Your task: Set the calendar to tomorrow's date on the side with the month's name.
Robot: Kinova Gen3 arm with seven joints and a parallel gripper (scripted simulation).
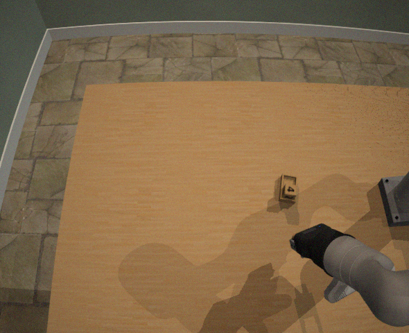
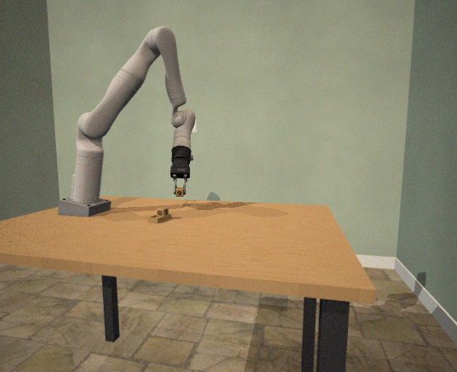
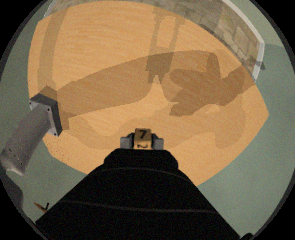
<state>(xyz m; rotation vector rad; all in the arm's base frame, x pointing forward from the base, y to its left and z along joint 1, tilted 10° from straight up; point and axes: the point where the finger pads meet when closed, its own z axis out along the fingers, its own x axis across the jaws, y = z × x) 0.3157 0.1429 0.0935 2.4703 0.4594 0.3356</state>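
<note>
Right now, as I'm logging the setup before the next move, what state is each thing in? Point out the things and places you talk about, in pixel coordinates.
Gripper (image 1: 292, 243) (image 2: 179, 192) (image 3: 142, 138): shut on a cube.
Held cube (image 2: 179, 192) (image 3: 142, 138): raised above the table.
Other cube (image 1: 290, 190) (image 2: 162, 211): in the tray, 4 on top.
Tray (image 1: 281, 183) (image 2: 159, 219): on the table, half filled.

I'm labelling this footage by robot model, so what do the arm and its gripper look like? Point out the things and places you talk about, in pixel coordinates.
The arm (image 1: 351, 256) (image 2: 126, 87) (image 3: 28, 137) is smooth, rounded, light grey, with thin seam lines. The gripper (image 1: 292, 244) (image 2: 179, 192) (image 3: 142, 138) has a black body and two slim grey metallic fingers. No loose cables show.
</note>
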